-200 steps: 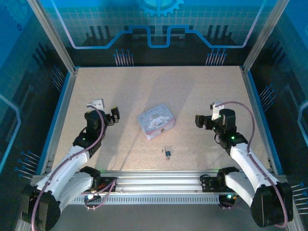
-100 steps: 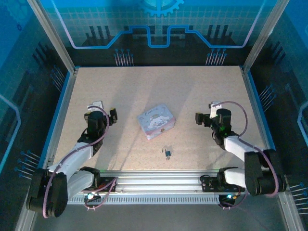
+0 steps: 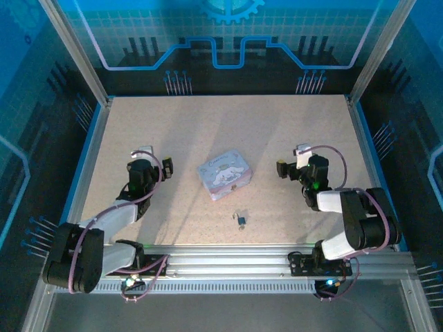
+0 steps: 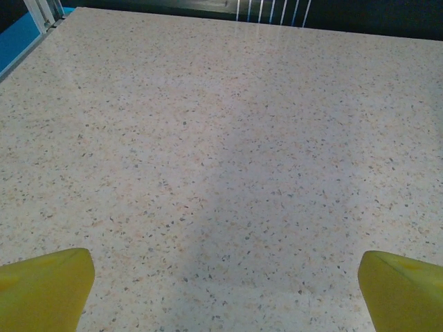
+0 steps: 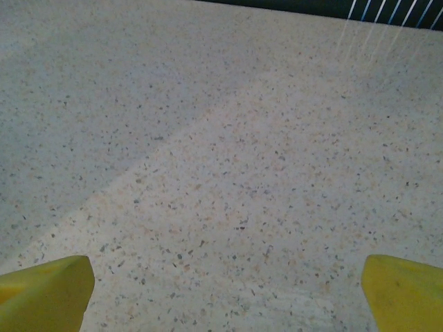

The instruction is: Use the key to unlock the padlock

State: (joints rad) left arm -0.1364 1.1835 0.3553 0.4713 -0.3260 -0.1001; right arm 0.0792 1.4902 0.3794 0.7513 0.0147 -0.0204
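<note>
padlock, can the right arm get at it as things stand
Probably yes. The padlock lies on bare table, on the near side of the tin box, and the right hand is open and empty with nothing between them.

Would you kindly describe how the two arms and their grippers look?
The left arm and right arm have white links, black joints and a looping mauve cable each. The left gripper and right gripper are black, with yellow fingertips.
</note>
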